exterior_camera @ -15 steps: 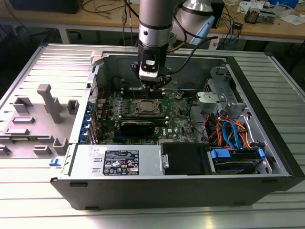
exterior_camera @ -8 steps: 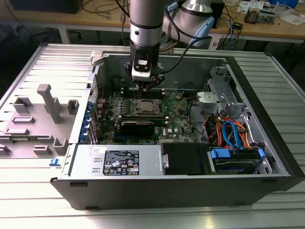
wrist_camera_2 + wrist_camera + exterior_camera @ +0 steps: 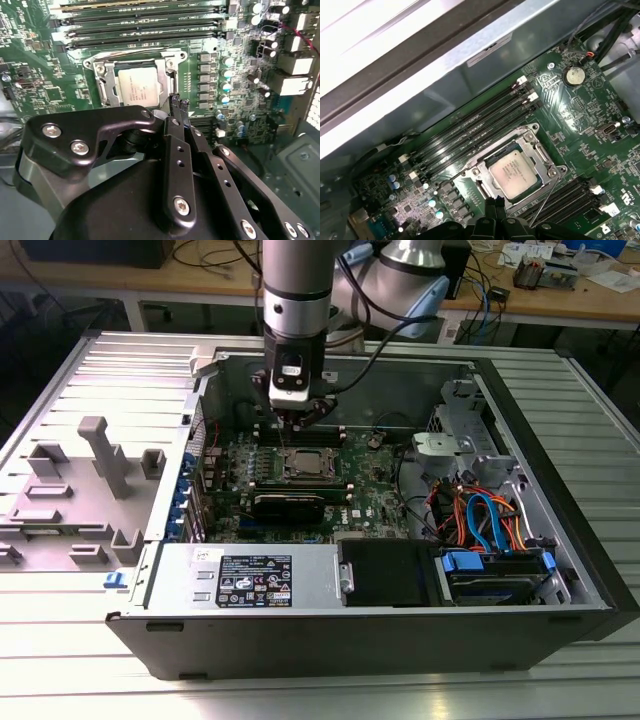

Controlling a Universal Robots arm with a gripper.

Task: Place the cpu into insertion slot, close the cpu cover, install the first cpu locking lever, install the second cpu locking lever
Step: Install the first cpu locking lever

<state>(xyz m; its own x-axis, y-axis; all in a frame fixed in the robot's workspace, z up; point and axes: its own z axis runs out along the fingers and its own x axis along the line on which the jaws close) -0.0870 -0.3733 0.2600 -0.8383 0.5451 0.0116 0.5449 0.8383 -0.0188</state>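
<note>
Tool (image 3: 178,103), tips pressed together and empty, hovers just beside cpu cover (image 3: 163,75) lying over cpu (image 3: 137,87); an off-line push could skid and gouge motherboard (image 3: 40,92).

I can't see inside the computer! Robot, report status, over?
Claw shut, at the insertion slot edge. Cpu sits inside, cpu cover down over it. Thin wire lever angles out beside claw.

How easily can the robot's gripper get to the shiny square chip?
Probably yes. The gripper hangs just beside the cpu with nothing between them; the cpu cover only frames its edges.
</note>
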